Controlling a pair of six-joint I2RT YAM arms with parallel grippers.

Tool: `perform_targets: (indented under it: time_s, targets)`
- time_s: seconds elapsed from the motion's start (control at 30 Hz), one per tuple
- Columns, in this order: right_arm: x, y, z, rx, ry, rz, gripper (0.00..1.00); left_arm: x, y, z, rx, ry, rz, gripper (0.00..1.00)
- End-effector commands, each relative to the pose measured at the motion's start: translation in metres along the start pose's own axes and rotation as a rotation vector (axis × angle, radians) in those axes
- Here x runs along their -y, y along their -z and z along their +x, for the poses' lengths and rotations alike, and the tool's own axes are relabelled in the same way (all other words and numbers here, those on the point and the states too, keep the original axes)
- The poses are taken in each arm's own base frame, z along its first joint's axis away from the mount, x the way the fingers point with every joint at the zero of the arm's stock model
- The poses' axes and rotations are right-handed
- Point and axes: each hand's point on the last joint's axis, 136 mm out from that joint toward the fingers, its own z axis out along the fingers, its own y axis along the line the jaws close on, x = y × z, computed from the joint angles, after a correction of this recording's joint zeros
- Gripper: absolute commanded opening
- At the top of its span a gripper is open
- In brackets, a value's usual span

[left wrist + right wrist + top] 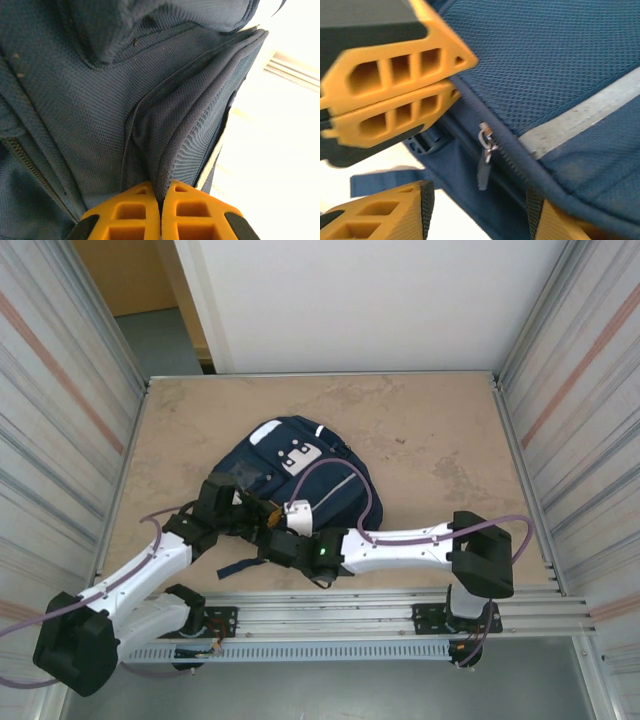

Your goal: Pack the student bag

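Left wrist view: a fold of the student bag (100,100), lying on the bench (430,440), is clenched by the left hand (161,200), presumably so the zip pull (485,150) is steadied for the released right hand (479,200).

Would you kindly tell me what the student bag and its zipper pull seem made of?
The student bag looks like matte navy synthetic fabric, given its fine mesh weave. The zipper pull seems a glinting metal loop, probably, with a dark fabric tab.

One student bag (270,455), seemingly two claws (161,202) (480,205)
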Motion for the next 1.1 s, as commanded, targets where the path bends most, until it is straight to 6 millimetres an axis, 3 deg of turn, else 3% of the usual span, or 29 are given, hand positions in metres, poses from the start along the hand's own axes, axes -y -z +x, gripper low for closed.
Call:
perform_targets:
  time_s: [0.0,0.23,0.4,0.6,0.73,0.87,1.07]
  targets:
    - [0.005,-0.006,-0.013,0.053,-0.051,0.055,0.51,0.015,0.003,0.01,-0.045,0.001,0.066,0.0]
    - [0.007,-0.015,-0.033,0.119,-0.108,0.121,0.36,0.013,-0.007,0.019,-0.125,0.015,0.068,0.0]
    - [0.014,-0.015,-0.035,0.129,-0.094,0.203,0.25,0.01,-0.005,0.015,-0.1,0.01,0.062,0.0]
    - [0.045,-0.001,-0.03,0.141,-0.12,0.295,0.0,0.005,-0.002,0.002,-0.06,0.018,0.056,0.0]
    - [0.067,0.007,-0.025,0.11,-0.143,0.324,0.0,0.001,-0.002,-0.006,-0.052,0.029,0.05,0.0]
    - [0.072,0.015,-0.017,0.034,-0.09,0.301,0.0,-0.003,-0.001,-0.017,-0.025,0.017,0.037,0.0]
    - [0.096,0.023,0.011,-0.118,0.028,0.268,0.0,-0.006,0.006,-0.042,0.03,-0.044,-0.004,0.0]
